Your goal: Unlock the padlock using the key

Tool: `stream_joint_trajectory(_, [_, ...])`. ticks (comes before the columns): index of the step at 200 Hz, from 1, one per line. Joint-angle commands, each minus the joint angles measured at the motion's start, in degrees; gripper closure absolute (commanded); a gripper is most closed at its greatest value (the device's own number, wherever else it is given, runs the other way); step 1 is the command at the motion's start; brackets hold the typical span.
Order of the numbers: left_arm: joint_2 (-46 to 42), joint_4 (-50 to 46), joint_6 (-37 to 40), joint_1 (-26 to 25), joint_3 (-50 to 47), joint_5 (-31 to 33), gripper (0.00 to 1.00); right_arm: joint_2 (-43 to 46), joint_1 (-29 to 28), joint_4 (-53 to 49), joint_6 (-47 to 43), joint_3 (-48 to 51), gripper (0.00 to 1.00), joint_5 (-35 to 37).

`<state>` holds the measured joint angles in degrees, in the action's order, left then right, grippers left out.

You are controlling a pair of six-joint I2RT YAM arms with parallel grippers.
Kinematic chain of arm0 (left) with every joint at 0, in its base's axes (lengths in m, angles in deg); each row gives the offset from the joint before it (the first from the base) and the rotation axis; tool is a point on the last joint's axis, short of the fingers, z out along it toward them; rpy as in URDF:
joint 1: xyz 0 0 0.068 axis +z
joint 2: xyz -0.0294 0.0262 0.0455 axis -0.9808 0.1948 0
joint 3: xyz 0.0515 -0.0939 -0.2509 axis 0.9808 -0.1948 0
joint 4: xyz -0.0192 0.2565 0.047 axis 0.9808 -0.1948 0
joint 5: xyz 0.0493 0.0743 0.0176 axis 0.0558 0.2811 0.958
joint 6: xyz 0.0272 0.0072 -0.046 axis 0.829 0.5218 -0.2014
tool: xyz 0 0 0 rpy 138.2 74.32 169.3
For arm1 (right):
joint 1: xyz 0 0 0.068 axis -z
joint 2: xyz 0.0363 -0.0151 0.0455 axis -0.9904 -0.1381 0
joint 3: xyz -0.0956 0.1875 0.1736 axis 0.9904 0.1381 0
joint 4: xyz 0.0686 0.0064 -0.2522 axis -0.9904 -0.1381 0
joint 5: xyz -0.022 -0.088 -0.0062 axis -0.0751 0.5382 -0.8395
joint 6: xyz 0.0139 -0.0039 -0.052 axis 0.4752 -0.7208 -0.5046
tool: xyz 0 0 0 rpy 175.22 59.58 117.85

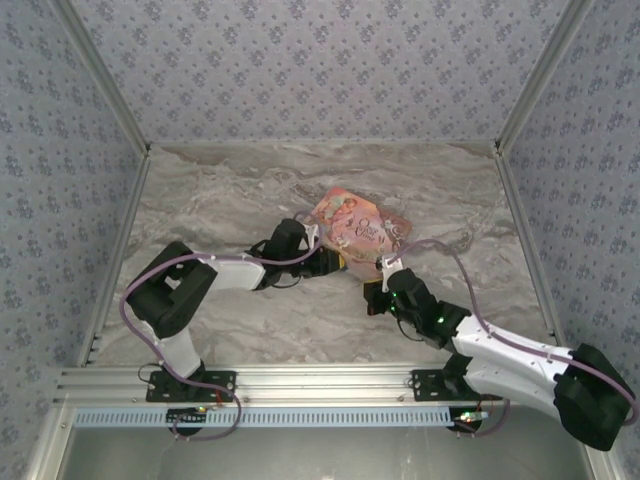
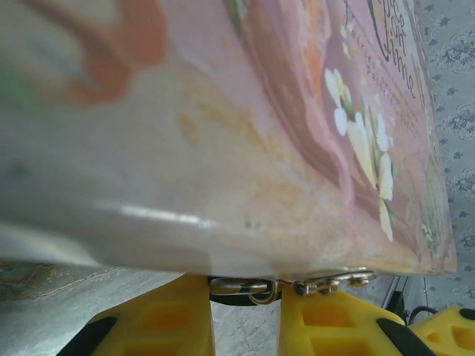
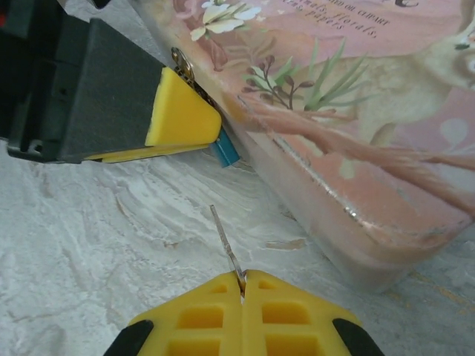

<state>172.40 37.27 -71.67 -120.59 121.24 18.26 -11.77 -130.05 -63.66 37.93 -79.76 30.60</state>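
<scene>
Nearest the right wrist camera, the right tool point(image 3: 243, 285) was pressed shut on the key point(image 3: 225, 243), whose thin silver blade stuck out ahead of the fingertips, tilted a little left. Bare marbled table point(image 3: 89, 222) lay between the blade's tip and the lock, so the two were near but apart.

Beyond that gap sat the padlock point(image 3: 225, 153), only a small teal corner of it showing beneath a yellow finger. It hung just beside the lower edge of the pink book point(image 3: 356, 111). The left tool point(image 2: 245, 293) was drawn narrow around it, with silver metalwork caught between its two pads, and it seemed to be pinching the lock, though most of the body was hidden. The keyhole could not be made out.

Farthest back, the book was part of the work, the lock hanging from its metal clasp.

Judged from this, both pickups were done: key in one tool, lock steadied by the other. Left to do were lining the blade up with the keyhole, pushing it in, turning it, and freeing the shackle.
</scene>
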Motion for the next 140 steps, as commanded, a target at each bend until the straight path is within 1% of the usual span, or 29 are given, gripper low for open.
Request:
stream_joint_trajectory(1, [-3.6, -0.4, -4.4, -0.4, 3.0, -0.9, 0.8, -2.1, -2.3, 6.3, -3.3, 1.0, 1.0, 7.6])
stream_joint_trajectory(24, [-3.5, -1.2, -6.9, -0.7, 3.9, -1.2, 0.8, -4.6, -4.2, 9.6, -5.1, 1.6, 1.0, 10.5])
stream_joint_trajectory(60, [-3.4, -1.8, -9.5, -1.0, 4.8, -1.6, 0.8, -7.9, -4.6, 12.5, -7.7, 1.6, 1.0, 12.3])
stream_joint_trajectory(97, [-3.2, -1.6, -11.8, -1.1, 4.9, -2.0, 0.8, -10.1, -4.1, 14.0, -10.3, 1.5, 1.0, 12.4])
stream_joint_trajectory(140, [-3.4, -2.0, -12.6, -1.2, 4.9, -2.1, 0.8, -15.2, -3.6, 15.7, -12.8, 0.3, 1.0, 11.0])
